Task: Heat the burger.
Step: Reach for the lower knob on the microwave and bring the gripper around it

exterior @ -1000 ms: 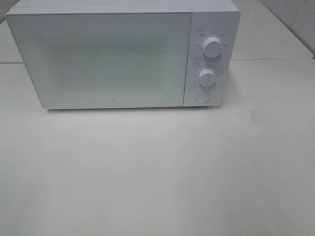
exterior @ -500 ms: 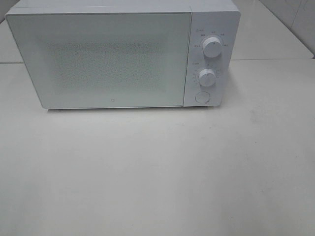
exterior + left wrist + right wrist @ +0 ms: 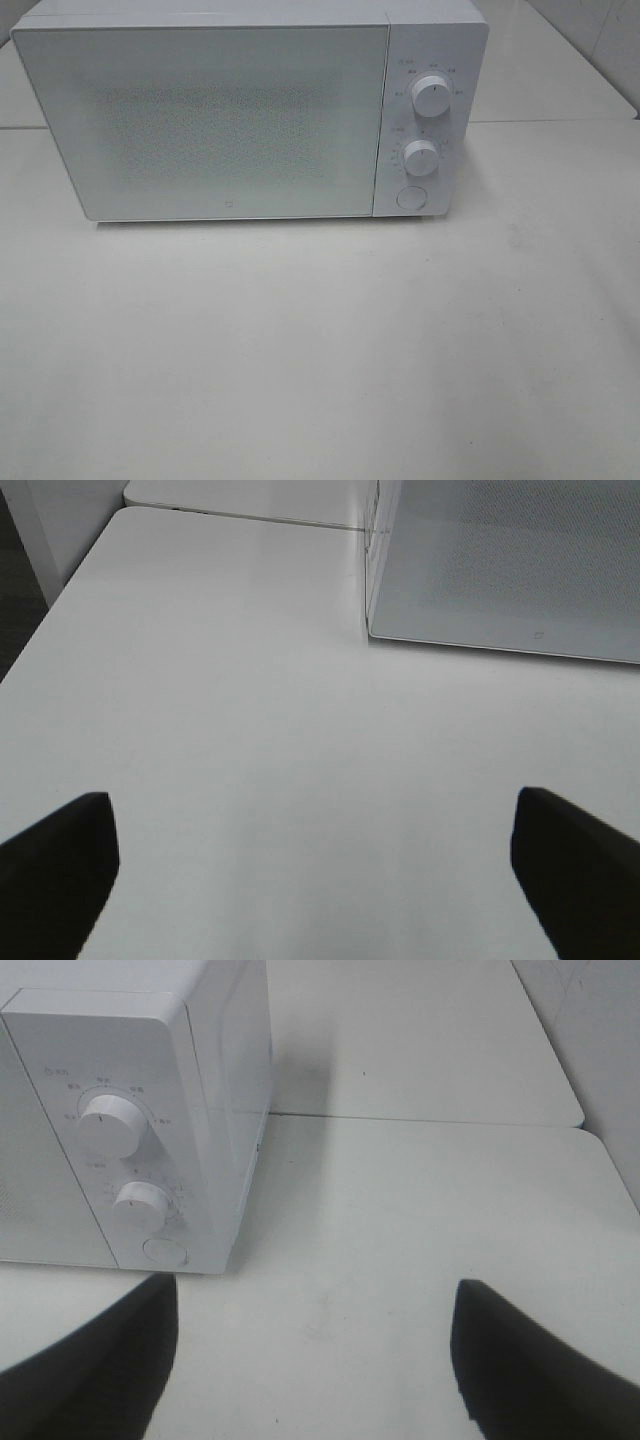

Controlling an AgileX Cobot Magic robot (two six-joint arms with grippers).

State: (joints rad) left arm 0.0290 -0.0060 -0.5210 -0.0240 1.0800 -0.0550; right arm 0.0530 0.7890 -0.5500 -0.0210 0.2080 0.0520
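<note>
Presently we find a white microwave oven (image 3: 230, 110) standing on the white table (image 3: 320, 350), toward its far side. Its door (image 3: 200, 120) is closed. The perforated window in the door looks opaque from the high camera, so we cannot see into the cavity. On the control panel to the right of the door we note an upper knob (image 3: 431, 95), a lower knob (image 3: 421, 157) beneath it, and a round button (image 3: 411, 198) below both.

We cannot tell where the burger is, since it shows in none of the views.

The left gripper (image 3: 310, 810) hovers over bare table, in front of the oven's left front corner and well apart from it. Its two dark fingers (image 3: 60, 870) stand wide apart with nothing between them.

The right gripper (image 3: 315, 1290) faces the control-panel end of the oven. Its jaws are also apart, and only tabletop shows between its fingers (image 3: 520, 1360). Neither gripper touches the oven.
</note>
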